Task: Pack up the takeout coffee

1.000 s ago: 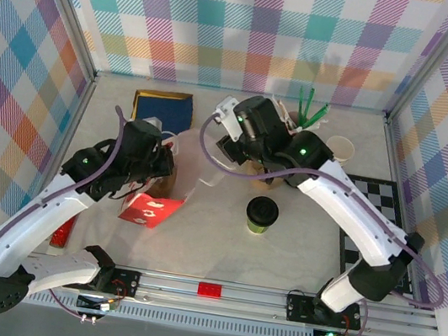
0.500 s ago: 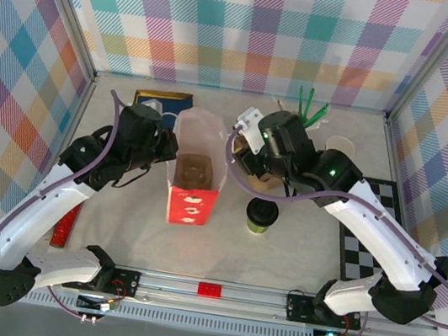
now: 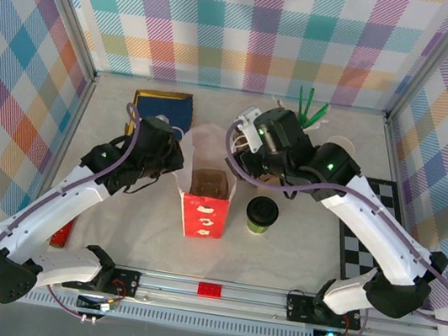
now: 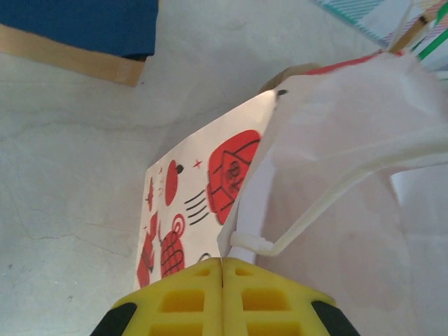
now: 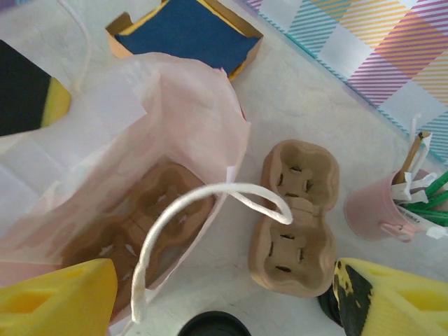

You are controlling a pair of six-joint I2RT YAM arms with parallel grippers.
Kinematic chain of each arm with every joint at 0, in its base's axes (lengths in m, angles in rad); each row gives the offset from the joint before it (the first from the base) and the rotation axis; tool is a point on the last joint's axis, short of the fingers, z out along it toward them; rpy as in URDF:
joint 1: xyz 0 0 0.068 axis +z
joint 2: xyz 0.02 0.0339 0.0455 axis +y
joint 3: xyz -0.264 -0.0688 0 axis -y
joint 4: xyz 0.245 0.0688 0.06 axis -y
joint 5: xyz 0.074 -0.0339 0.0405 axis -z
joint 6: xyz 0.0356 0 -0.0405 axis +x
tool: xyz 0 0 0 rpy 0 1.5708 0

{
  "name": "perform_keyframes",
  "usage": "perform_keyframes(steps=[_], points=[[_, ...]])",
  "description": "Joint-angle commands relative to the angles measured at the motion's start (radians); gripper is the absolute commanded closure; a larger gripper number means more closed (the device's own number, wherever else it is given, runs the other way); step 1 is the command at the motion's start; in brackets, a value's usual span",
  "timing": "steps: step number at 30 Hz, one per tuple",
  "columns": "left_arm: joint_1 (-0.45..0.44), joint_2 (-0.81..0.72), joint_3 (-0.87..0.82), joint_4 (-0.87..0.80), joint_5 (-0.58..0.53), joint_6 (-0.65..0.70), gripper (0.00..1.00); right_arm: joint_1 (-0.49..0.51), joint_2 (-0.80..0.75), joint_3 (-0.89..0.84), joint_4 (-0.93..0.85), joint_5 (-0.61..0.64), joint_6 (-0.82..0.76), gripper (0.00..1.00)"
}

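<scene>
while the red bag (image 3: 202, 214) is pinched by the left gripper (image 4: 222, 269), the right gripper (image 5: 224, 290) is spread wide near the takeout coffee (image 3: 262, 215).

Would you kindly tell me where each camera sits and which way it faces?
Top external: above and behind, looking down on the table; both arms show.
Left wrist: at the red bag's top edge, facing its printed side; left gripper shut on it.
Right wrist: above the bag's mouth, looking down; right gripper open.
All three share the bag.
</scene>
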Motion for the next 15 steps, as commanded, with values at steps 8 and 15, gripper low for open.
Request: perform_keyframes(steps=[8,15], points=[[0.006,-0.051,0.009,0.013,0.004,-0.012,1.00,0.002,0.077,0.073,-0.104,-0.085,0.169,0.18],[0.005,-0.066,-0.021,0.017,0.006,-0.017,1.00,0.004,0.092,-0.029,0.005,-0.118,0.226,0.20]])
